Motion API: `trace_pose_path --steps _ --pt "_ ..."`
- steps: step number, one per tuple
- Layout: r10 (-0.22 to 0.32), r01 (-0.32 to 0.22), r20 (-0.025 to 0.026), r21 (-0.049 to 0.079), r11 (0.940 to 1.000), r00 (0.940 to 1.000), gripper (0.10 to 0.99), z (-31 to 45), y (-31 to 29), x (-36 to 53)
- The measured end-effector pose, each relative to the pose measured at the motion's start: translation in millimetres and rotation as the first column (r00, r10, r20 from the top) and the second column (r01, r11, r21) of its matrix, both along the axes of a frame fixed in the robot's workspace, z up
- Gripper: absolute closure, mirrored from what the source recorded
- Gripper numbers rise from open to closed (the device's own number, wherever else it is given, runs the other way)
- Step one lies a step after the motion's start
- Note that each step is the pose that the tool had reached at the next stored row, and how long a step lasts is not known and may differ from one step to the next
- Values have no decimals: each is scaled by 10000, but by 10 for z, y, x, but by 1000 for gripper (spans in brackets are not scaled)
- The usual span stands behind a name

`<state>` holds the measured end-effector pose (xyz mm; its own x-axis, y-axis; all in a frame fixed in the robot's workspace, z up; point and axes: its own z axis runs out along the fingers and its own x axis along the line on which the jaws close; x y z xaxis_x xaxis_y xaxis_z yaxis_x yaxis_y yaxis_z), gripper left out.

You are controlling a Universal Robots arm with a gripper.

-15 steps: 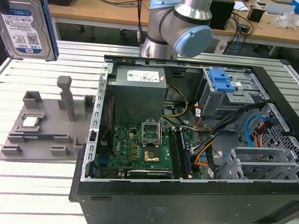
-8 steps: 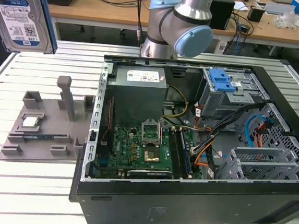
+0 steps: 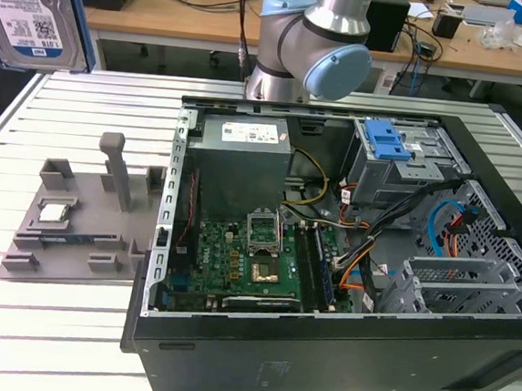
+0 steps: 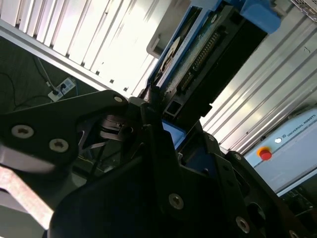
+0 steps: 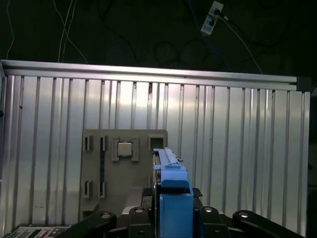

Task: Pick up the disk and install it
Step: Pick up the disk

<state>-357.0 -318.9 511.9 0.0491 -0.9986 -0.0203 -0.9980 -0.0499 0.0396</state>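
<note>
The slatted counter (image 3: 87,98) carries the open computer case (image 3: 319,365), its drive cage (image 3: 410,167) at the back on the exterior view's right. The disk (image 3: 35,11) hangs high above the counter's far end, well apart from the case. The gripper (image 5: 172,198) is clamped on its edges, so pick-up looks done and the carry is in hand. Installing calls for its rails held square to the cage.

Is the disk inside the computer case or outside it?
Outside: the pincer is shut on the disk, held high at the exterior view's left, apart from the case.
</note>
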Motion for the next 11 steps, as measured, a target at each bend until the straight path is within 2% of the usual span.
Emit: trace_pose_path --steps 3,11 --pt "0 0 1 3 10000 10000 718 50 0 0" --pt "2 -2 -1 5 10000 10000 718 52 -1 10"
